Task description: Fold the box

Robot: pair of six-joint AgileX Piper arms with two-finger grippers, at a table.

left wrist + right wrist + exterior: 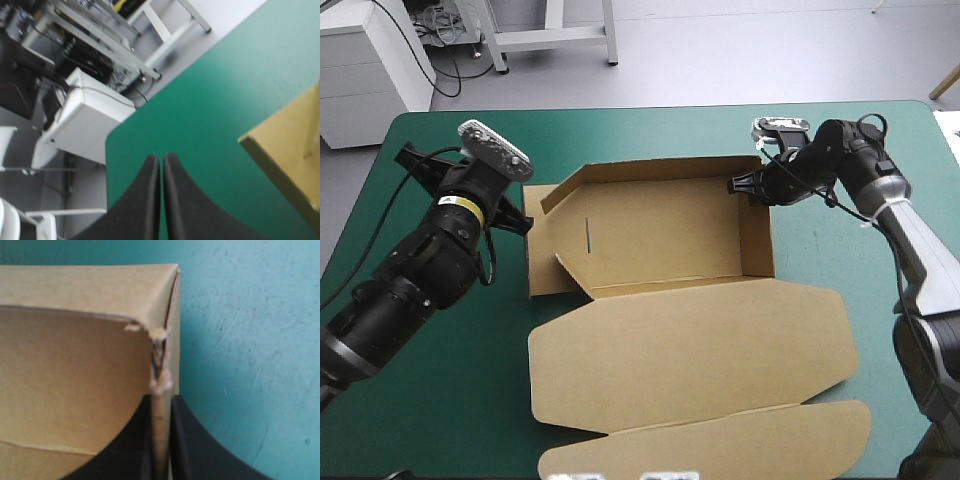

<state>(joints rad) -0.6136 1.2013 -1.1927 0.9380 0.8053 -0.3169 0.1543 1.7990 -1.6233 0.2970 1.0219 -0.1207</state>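
Observation:
The brown box [660, 235] lies mid-table with its far wall and right wall raised, and its wide lid [690, 350] flat toward the near edge. My right gripper [742, 187] is at the box's far right corner. In the right wrist view the right gripper [161, 405] is shut on the top edge of the right wall [161, 385], just in front of the corner seam. My left gripper [520, 222] hovers at the box's left end, shut and empty. The left wrist view shows the left gripper [161, 159] pointing at bare cover, with a box corner [285, 155] off to one side.
At the box's left end a flap [545, 272] slants up from the teal-green cover [440, 400]. A second lid flap [720, 445] reaches the near edge. The table's far left corner [112, 142] is ahead of the left gripper, a white cabinet [85, 120] beyond it.

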